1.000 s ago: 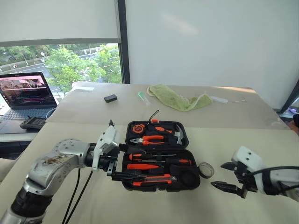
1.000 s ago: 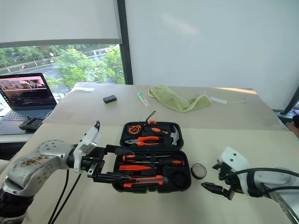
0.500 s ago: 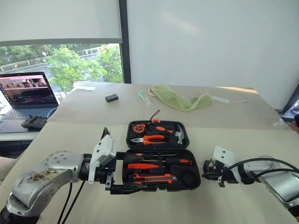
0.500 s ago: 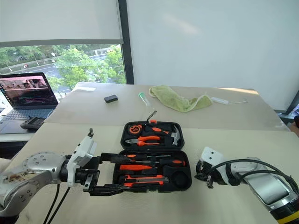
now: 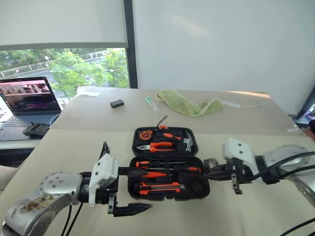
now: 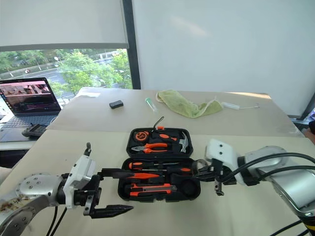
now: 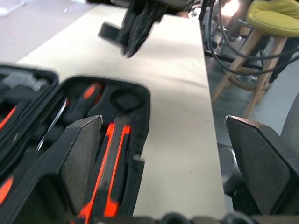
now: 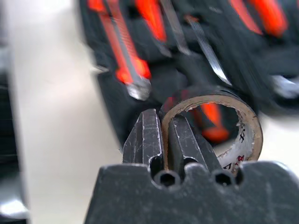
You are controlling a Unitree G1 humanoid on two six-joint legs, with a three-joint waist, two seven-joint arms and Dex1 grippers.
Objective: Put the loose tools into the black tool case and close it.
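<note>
Tape roll (image 8: 212,123) sits pinched by its wall in our right gripper (image 8: 161,135), one finger inside the ring and one outside, the two nearly meeting on the cardboard. In the head views that right gripper (image 5: 209,172) hangs at the right end of the black tool case (image 5: 166,162), just above the front half's right edge, with the roll (image 5: 210,164) lifted clear of the table (image 5: 64,147).

Our left gripper (image 5: 129,191) hovers with its fingers spread wide and nothing between them, just off the case's front left corner; the upper finger (image 5: 133,172) reaches over the left edge of the front half, the lower one (image 5: 133,210) over bare table.

The case lies open and flat near the middle of the near table. Its front half holds two orange-and-black screwdrivers (image 5: 152,174), a thin red tester screwdriver (image 5: 170,162) and an orange-and-black utility knife (image 5: 162,186) in their slots, with a round recess (image 5: 198,186) at the right end. The back half carries pliers (image 5: 156,146), a hammer (image 5: 187,140) and a round tape measure (image 5: 145,134).

On the far table we see a green cloth (image 5: 187,104) and a small black box (image 5: 116,103); a laptop (image 5: 27,101) stands open at the left.
</note>
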